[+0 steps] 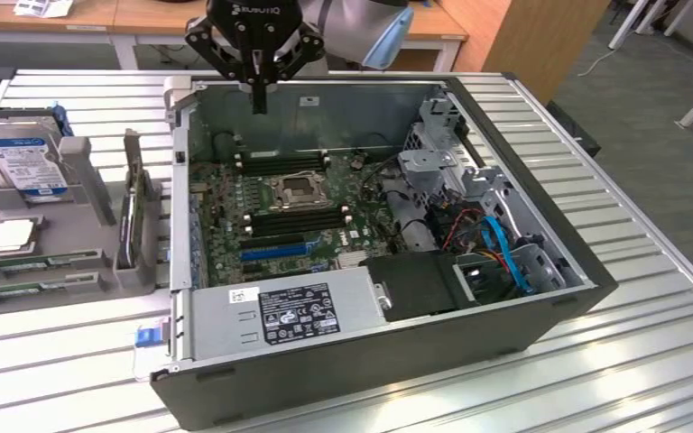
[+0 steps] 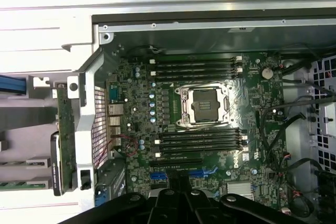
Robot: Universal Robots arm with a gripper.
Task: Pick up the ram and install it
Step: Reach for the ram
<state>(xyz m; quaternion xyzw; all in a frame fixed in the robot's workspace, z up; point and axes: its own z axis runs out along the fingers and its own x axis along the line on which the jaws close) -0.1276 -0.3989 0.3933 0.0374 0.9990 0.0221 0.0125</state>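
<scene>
Two green ram sticks (image 1: 33,263) stand on edge in a grey holder (image 1: 87,194) on the table, at the exterior view's left of the open computer case (image 1: 540,311). The wrist view catches them at its edge, ram (image 2: 23,164). My gripper (image 1: 257,97) hangs above the far end of the case with its black fingers pressed together and nothing between them, well away from the sticks. Its fingers (image 2: 173,203) point down at the motherboard (image 2: 247,98). Black memory slots (image 2: 197,69) run on both sides of the processor socket (image 2: 205,106).
The grey holder also carries a hard drive (image 1: 22,153), an upright dark expansion card (image 1: 136,216) and a processor chip (image 1: 10,234). Inside the case are a power supply (image 1: 304,311), a blue slot (image 1: 277,249), drive cages (image 1: 437,171) and loose cables (image 1: 497,244).
</scene>
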